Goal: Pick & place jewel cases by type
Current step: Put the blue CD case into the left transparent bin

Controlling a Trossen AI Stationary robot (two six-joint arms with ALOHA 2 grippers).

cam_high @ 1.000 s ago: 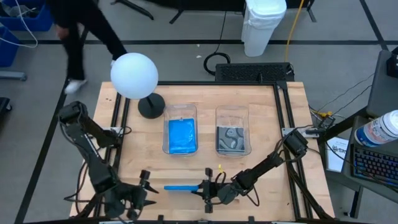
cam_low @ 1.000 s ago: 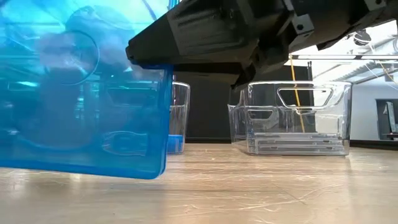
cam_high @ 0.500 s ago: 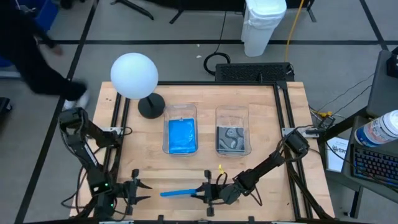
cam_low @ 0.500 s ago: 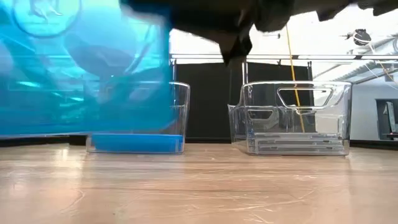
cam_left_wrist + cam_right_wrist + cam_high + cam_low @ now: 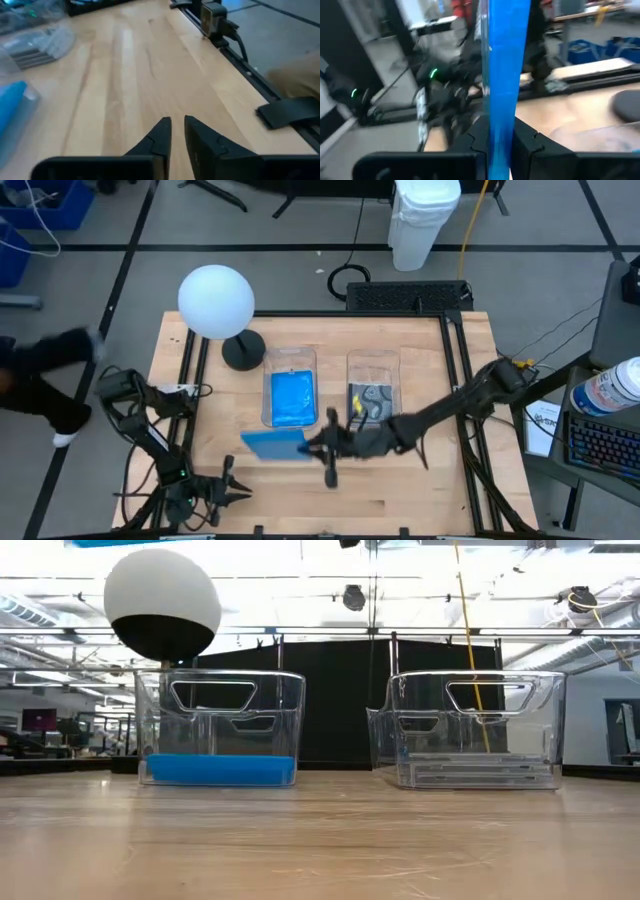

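Observation:
My right gripper (image 5: 318,446) is shut on a bright blue jewel case (image 5: 274,445), held in the air just near of the left clear bin (image 5: 290,370). That bin has blue jewel cases (image 5: 291,398) lying flat on its floor (image 5: 220,770). The right clear bin (image 5: 375,365) holds clear jewel cases with grey-black inserts (image 5: 372,402). My left gripper (image 5: 232,490) waits low at the table's near left corner. In the left wrist view its fingers (image 5: 162,132) stand almost together, with nothing between them. My right gripper pinches the blue jewel case between its two fingers at the case's right end (image 5: 500,122). The fingers lie about level and come from the table's right. The case reaches leftward past them (image 5: 300,446), tilted, lifted clear of the table.
A lamp with a white ball shade (image 5: 215,300) and a black foot (image 5: 243,350) stands at the far left. A person in dark clothes (image 5: 40,385) moves beside the table's left edge. Bare wood (image 5: 400,490) lies along the near edge.
My right gripper has risen from the near edge and gone toward the left bin with the blue jewel case, which is now lifted out of the low view and shows more of its broad face from above. My left arm has sunk lower at the near left corner.

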